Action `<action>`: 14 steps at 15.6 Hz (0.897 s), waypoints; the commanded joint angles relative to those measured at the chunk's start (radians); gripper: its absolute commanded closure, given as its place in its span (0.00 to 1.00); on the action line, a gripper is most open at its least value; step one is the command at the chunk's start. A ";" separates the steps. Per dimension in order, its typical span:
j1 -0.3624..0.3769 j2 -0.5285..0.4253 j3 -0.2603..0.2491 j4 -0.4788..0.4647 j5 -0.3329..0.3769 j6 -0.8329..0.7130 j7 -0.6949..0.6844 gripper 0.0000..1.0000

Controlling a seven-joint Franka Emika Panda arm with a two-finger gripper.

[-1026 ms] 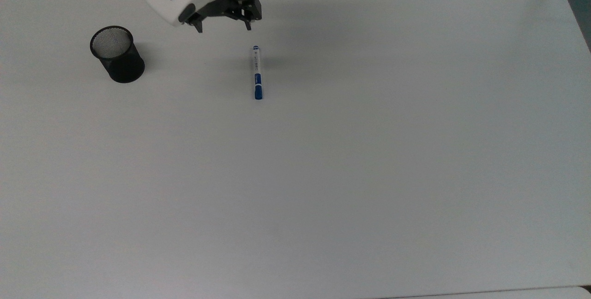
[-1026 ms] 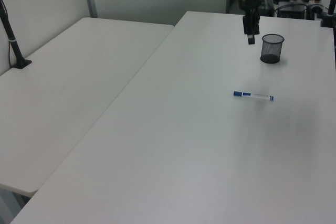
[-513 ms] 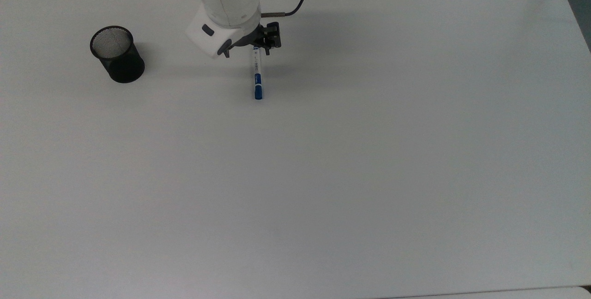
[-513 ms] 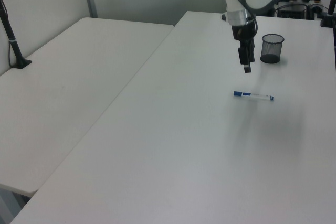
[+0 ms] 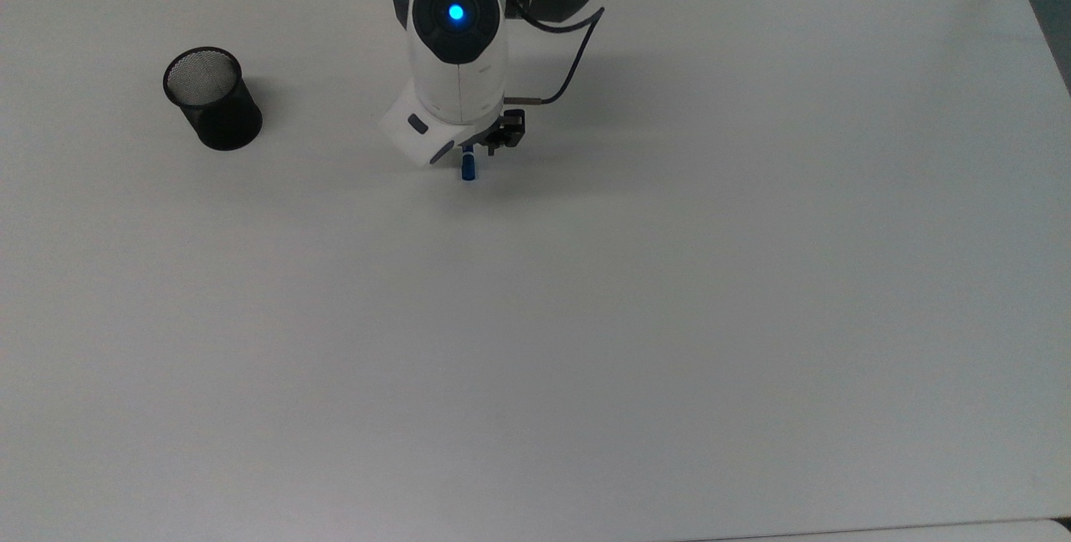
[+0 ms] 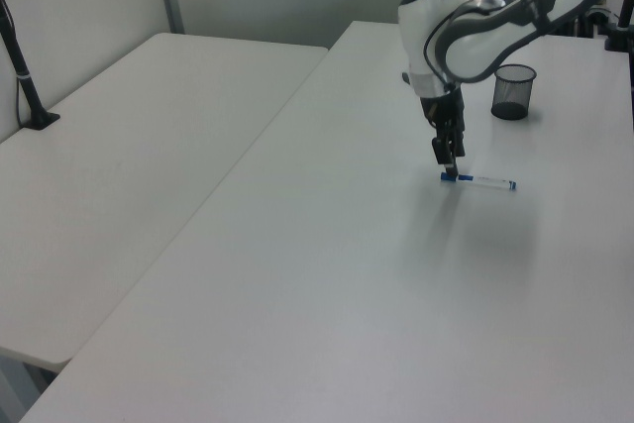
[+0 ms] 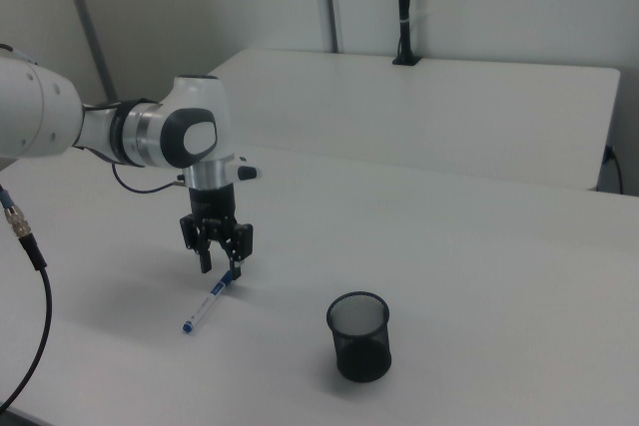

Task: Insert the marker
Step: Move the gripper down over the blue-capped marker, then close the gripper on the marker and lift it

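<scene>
In the right view, nearest to us stands the cup (image 7: 358, 336), a black mesh one, upright on the white table (image 7: 479, 276) and well apart from the pen. Beyond it, toward the right view's left, we see the pen (image 7: 208, 305) lying flat on the table: a slim white barrel with a small blue tip at its near end and a blue cap at the far end, under the gripper. In the left view the pen (image 6: 478, 181) shows a blue cap, then a blue band, then the white barrel. The gripper (image 7: 221, 263) hangs over the capped end with its two fingers (image 7: 205, 258) spread apart, pointing down, one on either side of the cap, holding nothing that we can see. In the top view the arm (image 5: 457, 48) covers most of the pen (image 5: 468, 168), leaving the blue cap showing below the gripper (image 5: 479, 148)
</scene>
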 commanded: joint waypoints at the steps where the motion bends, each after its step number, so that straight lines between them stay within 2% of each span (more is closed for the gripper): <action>1: 0.032 0.041 -0.001 -0.005 -0.041 0.055 0.052 0.47; 8: 0.032 0.043 -0.001 -0.005 -0.053 0.064 0.051 0.93; 10: 0.030 0.038 -0.001 -0.004 -0.052 0.063 0.049 0.99; 14: 0.023 -0.014 -0.001 0.006 -0.050 0.026 0.048 1.00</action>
